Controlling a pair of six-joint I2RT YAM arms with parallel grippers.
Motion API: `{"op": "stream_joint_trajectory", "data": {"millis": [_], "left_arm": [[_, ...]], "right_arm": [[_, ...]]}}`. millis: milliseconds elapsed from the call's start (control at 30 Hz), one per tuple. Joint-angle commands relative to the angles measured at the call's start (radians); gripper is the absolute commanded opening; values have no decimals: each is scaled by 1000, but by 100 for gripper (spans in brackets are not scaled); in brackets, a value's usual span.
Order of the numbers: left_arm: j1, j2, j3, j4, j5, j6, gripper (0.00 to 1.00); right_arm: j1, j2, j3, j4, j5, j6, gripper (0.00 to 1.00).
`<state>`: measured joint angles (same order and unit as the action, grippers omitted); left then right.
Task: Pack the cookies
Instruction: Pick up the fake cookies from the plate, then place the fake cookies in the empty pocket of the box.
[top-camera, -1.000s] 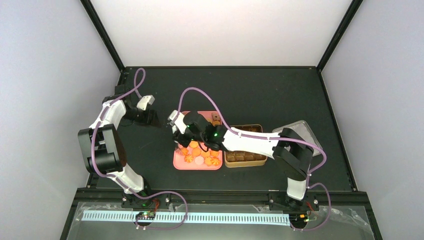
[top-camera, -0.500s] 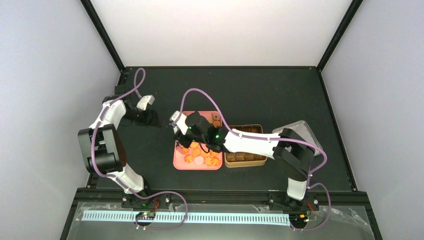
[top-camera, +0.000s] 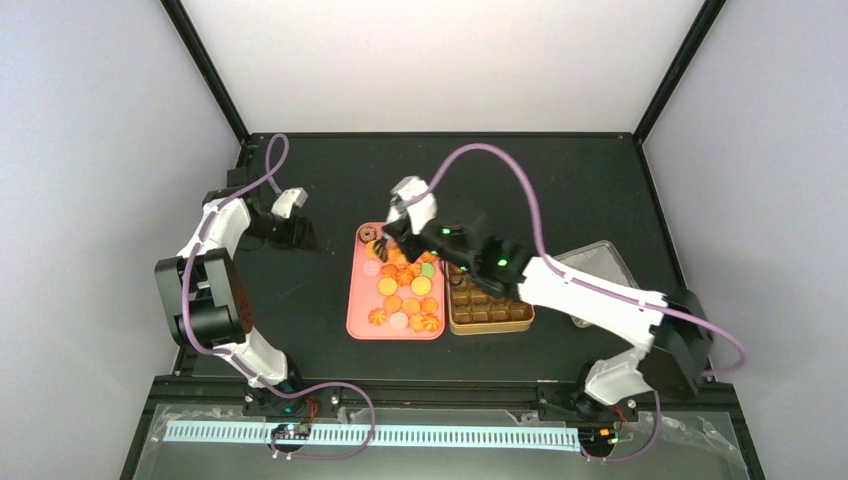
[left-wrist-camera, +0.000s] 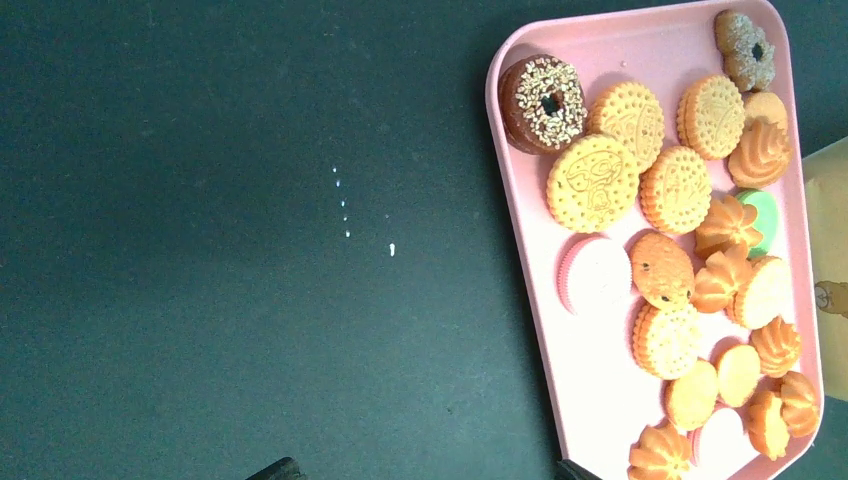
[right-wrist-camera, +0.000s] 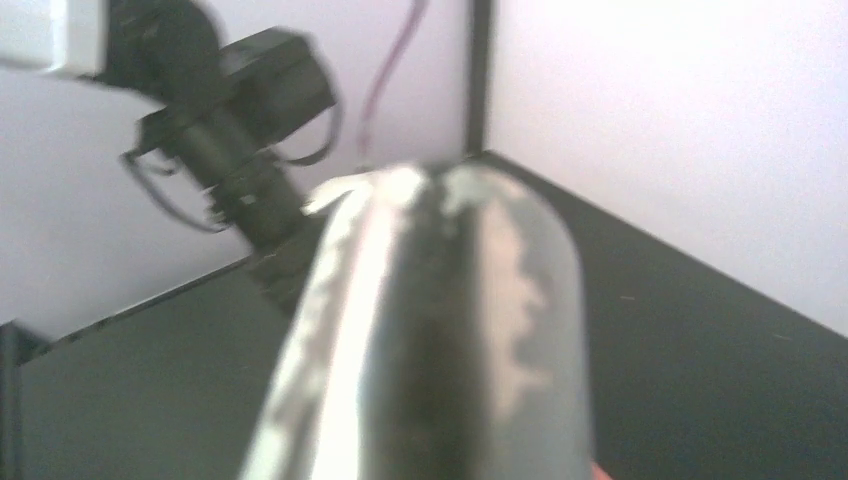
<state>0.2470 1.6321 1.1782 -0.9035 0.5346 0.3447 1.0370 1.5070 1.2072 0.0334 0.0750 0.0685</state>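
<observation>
Many small round cookies (left-wrist-camera: 592, 183), mostly orange and yellow, lie on a pink tray (left-wrist-camera: 520, 200) along with a pink one, a green one and a dark doughnut-shaped one (left-wrist-camera: 541, 100). From above, the cookies (top-camera: 405, 285) leave parts of the tray (top-camera: 358, 322) bare. My right gripper (top-camera: 398, 232) hangs over the tray's far end. A blurred metal tongs blade (right-wrist-camera: 440, 330) fills the right wrist view and hides the fingers. My left gripper (left-wrist-camera: 422, 470) is open over bare table left of the tray, with nothing between its fingertips (left-wrist-camera: 275, 468).
A gold tin (top-camera: 490, 316) with brown compartments stands right against the tray's right side. A grey lid (top-camera: 600, 262) lies further right. The table is black, with dark frame posts at its back corners.
The right arm has swung from the tray's near-left part to its far end, and its elbow has moved out to the right. The cookies it covered now show. The left arm has not moved.
</observation>
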Motion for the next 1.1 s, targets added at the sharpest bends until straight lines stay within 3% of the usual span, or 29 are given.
{"op": "stream_joint_trajectory", "data": {"millis": [0,233,400,767,1000,1067], "left_arm": [[9,4,34,-11,5,0,67],[9,11,37,-5,14,-8,66],[8,19,40,-3,17,-10,66],[9,16,35,-2,17,-6,66],[9,21,35,-2,17,-4,66],[9,21,37,-1,17,-4,66]], "right_arm": [[-95,-151,-133,8,96,29,9],[-280,-402,-377,-38,171,95,9],[-345,-513,-468,-69,221,115,9],[-386,-506,-492,-80,228,117,12],[-389,-493,-492,-76,227,117,34],[-388,-490,-484,-78,226,115,35]]}}
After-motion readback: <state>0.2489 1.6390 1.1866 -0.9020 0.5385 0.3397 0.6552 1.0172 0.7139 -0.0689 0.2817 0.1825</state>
